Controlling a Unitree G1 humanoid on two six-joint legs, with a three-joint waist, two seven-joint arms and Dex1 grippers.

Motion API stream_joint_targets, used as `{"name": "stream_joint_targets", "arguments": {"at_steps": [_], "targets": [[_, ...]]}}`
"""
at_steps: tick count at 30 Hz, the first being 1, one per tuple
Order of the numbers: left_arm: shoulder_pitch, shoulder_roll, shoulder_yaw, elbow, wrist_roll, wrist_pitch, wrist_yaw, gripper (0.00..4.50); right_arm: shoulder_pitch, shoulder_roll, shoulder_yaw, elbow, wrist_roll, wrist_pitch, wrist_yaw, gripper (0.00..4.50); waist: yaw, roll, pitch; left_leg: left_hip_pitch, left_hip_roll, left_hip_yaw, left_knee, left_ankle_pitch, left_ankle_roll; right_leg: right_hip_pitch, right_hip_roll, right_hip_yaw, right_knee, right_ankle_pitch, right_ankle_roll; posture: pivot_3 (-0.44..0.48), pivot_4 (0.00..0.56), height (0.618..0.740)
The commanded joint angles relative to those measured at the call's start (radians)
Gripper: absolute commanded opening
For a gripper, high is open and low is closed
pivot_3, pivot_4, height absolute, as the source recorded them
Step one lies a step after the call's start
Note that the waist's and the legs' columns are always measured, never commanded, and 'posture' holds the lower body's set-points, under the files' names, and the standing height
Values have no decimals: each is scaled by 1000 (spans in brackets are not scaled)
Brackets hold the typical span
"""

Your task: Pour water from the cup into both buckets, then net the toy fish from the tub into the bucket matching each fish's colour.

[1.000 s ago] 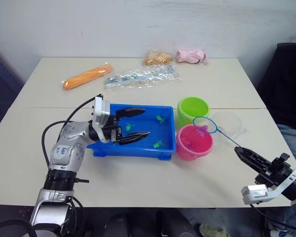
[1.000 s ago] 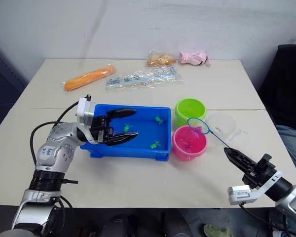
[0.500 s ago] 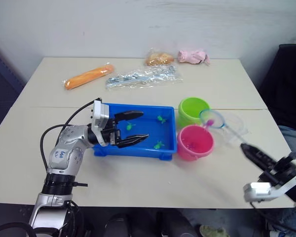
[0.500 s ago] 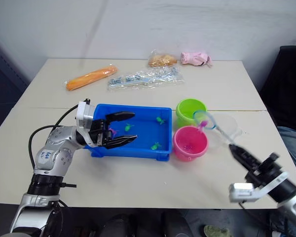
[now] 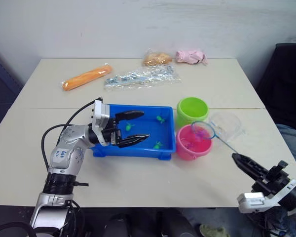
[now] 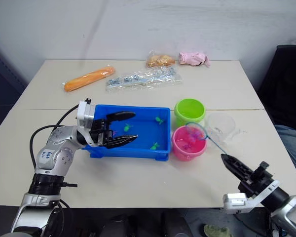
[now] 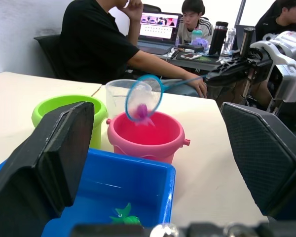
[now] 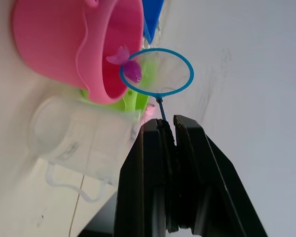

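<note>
My right gripper (image 5: pixel 236 157) is shut on the thin blue handle of the net (image 5: pixel 203 130). The blue hoop hangs tilted over the pink bucket (image 5: pixel 186 151) with a pink toy fish (image 8: pixel 130 66) in its mesh. The lime green bucket (image 5: pixel 192 109) stands just behind the pink one, and the clear cup (image 5: pixel 228 123) is to their right. My left gripper (image 5: pixel 138 126) is open above the left half of the blue tub (image 5: pixel 133 151), holding nothing. Three green fish (image 5: pixel 158 144) lie in the tub.
Along the far side of the table lie an orange packet (image 5: pixel 86 76), a clear bag (image 5: pixel 138 76), a snack bag (image 5: pixel 157 58) and a pink item (image 5: pixel 191 55). A black chair (image 5: pixel 286 84) stands off the table's right edge. People sit at a desk (image 7: pixel 187 49) behind.
The net rose and swung right toward the cup half a second ago. It has now come back down and left over the pink bucket. The left gripper stayed open over the tub.
</note>
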Motion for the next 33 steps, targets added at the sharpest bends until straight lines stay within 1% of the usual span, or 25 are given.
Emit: {"name": "stream_joint_targets", "arguments": {"at_steps": [1,3,7,12,15,20,25,30,33], "targets": [[-17,-3,17,-7,-4,-15,2,4442,-10,-1,-17,-14,11,11,-7,0,-1,0,0,0,0,0,0,0,0,0,0,0,0,0,0,0,150,740],[-13,2,10,-7,2,-20,-7,4442,-2,0,-11,-19,10,4,-5,0,-1,0,0,1,0,2,0,0,0,0,0,2,0,0,0,0,150,740],[-7,-3,12,-8,-3,-21,0,4442,-32,-18,-6,6,2,12,-7,0,-2,0,0,1,0,2,0,0,0,0,0,2,0,0,0,0,150,740],[-9,-13,2,-1,2,-29,-3,4442,-61,-23,77,59,-19,52,33,0,-1,0,0,2,0,3,0,0,0,0,0,3,1,0,0,0,150,740],[-10,-16,1,1,2,-32,-4,4442,-87,-20,84,47,14,90,54,0,0,0,0,2,0,4,-1,0,0,0,0,4,1,0,0,0,150,740],[-6,-24,0,4,4,-43,-2,4442,-81,-16,75,15,52,117,81,0,-1,0,0,2,0,4,-1,0,0,-1,0,4,1,0,0,0,150,740],[-6,-31,-1,8,7,-49,-2,4442,-69,-24,79,34,41,129,81,0,-1,0,0,2,0,4,-1,0,1,0,0,4,1,0,0,0,150,740],[-8,-40,-1,14,11,-57,0,4442,-84,-23,125,58,61,163,122,0,-2,0,0,3,0,5,-1,0,1,0,0,5,1,0,0,0,150,740],[-10,-43,0,18,14,-61,2,4442,-78,-29,129,66,42,157,105,0,0,0,0,2,0,5,-1,0,1,-1,0,5,1,0,0,0,150,740]]}}
